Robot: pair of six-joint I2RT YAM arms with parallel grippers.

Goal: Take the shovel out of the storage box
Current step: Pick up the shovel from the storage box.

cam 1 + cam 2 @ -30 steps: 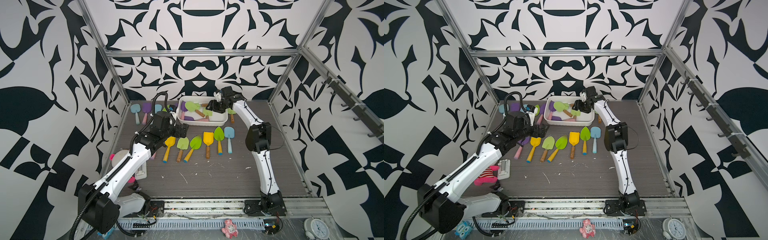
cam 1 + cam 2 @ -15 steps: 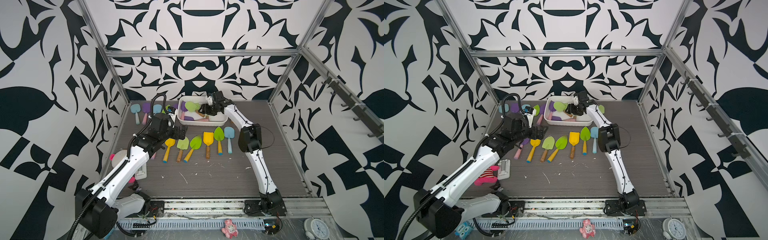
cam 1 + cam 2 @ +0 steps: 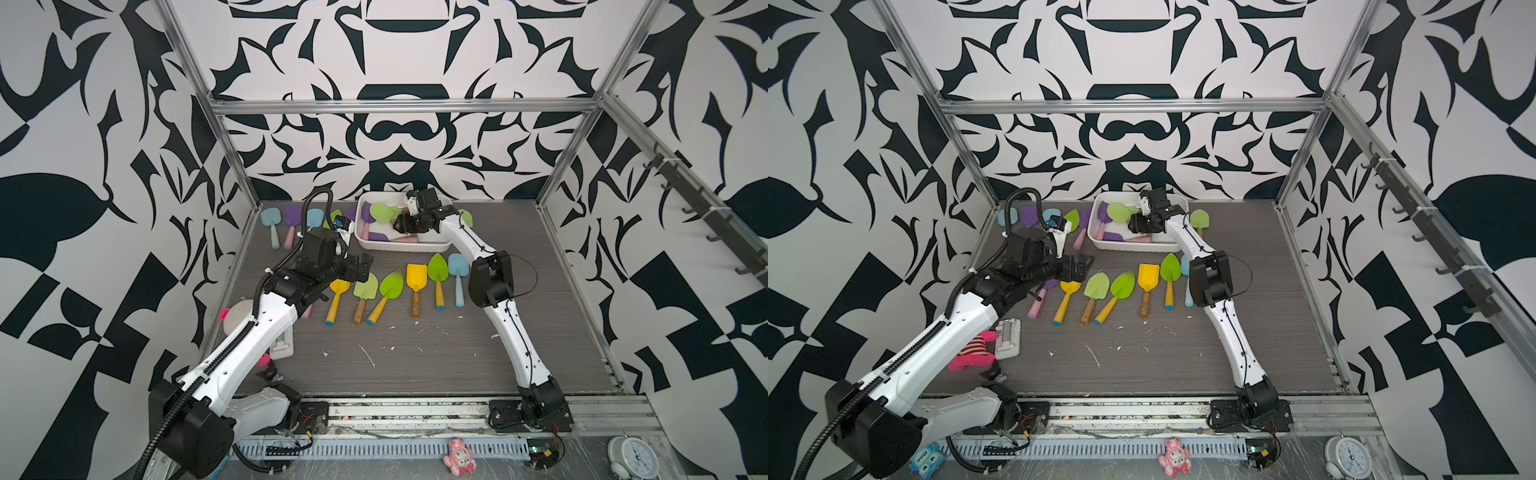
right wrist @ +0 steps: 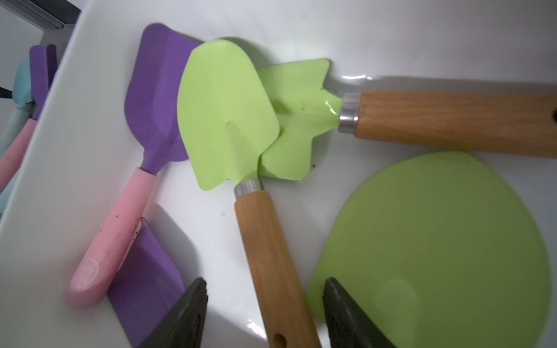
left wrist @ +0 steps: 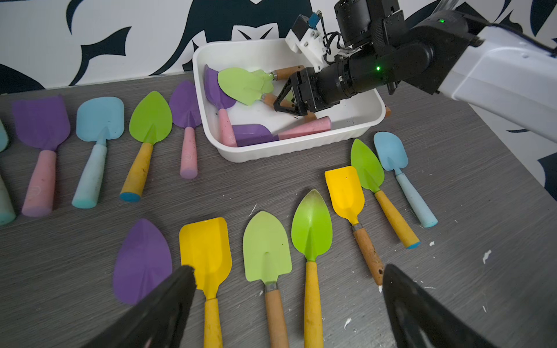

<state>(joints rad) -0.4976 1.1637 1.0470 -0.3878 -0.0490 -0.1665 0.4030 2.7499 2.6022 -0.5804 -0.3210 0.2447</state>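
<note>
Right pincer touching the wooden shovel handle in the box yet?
Apart. Right wrist view: the shovel handle lies between the right pincer fingers, gap visible on both sides.

Back edge of table (image 3: 457, 361), middle: storage box (image 3: 399, 247), boxed shovels (image 5: 241, 86) lying crossed in it. From its left toward the back-left corner runs the back row of shovels (image 5: 99, 117). Just right of the box, lone shovel (image 3: 1199, 217). Before the box, mid-table, front row of shovels (image 3: 417, 276).

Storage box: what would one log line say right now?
right gripper: open astride green shovel handle, inside storage box | left gripper: open, hovering
</note>
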